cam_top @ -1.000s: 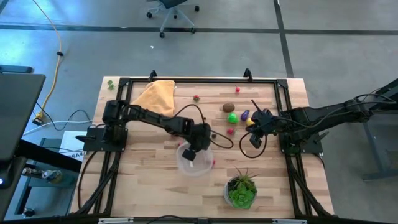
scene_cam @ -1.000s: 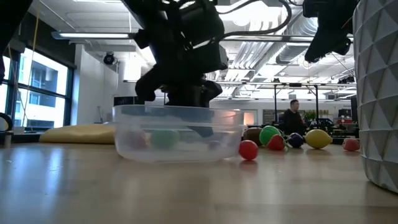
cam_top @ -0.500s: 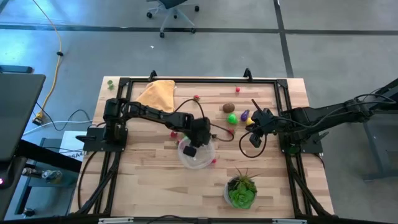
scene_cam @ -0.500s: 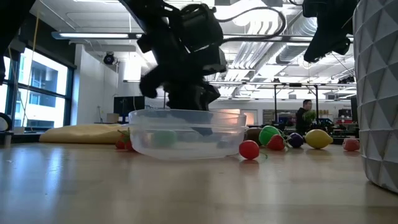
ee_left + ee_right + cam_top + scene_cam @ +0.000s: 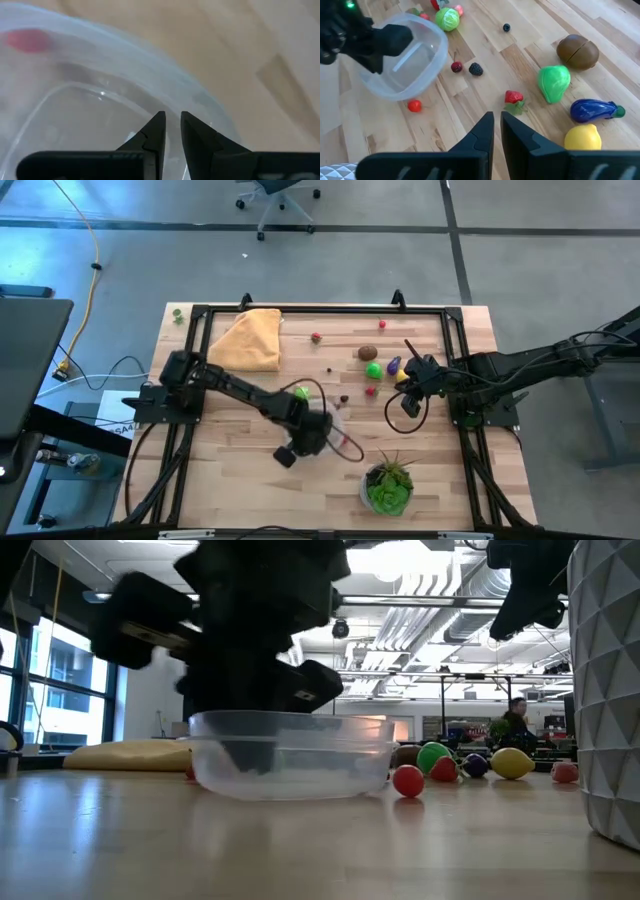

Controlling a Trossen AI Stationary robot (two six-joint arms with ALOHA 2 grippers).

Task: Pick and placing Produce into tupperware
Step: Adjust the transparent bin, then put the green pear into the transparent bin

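The clear round tupperware (image 5: 415,62) stands on the wooden table near its middle, and no produce shows inside it (image 5: 300,760). My left gripper (image 5: 171,116) reaches down into it, its fingers nearly together (image 5: 303,442). Produce lies loose around it: a green ball (image 5: 301,392), a small red ball (image 5: 414,105), a dark berry (image 5: 476,69), a strawberry (image 5: 514,97), a green piece (image 5: 554,82), a brown one (image 5: 577,51), a purple one (image 5: 595,110) and a yellow one (image 5: 584,137). My right gripper (image 5: 496,125) hangs shut above the strawberry (image 5: 410,402). My left gripper comes at the tupperware from above, slanting down, with its fingertips (image 5: 159,125) against the inner side of the wall (image 5: 150,80) near the rim. Its own body hides whether the wall lies between the fingers. The container's bottom (image 5: 290,792) rests on the table.
A yellow cloth (image 5: 250,338) lies at the far left. A potted plant (image 5: 388,485) in a white pot (image 5: 605,690) stands near the front edge, right of the tupperware. A black rail (image 5: 320,308) frames the table. A person (image 5: 515,725) shows far off in the room.
My left arm has swung toward the table's near edge and its wrist has turned, most of it in the last half second. The tupperware went a little toward the far edge first, then came back nearer with the gripper. The arm's swing has uncovered the green ball.
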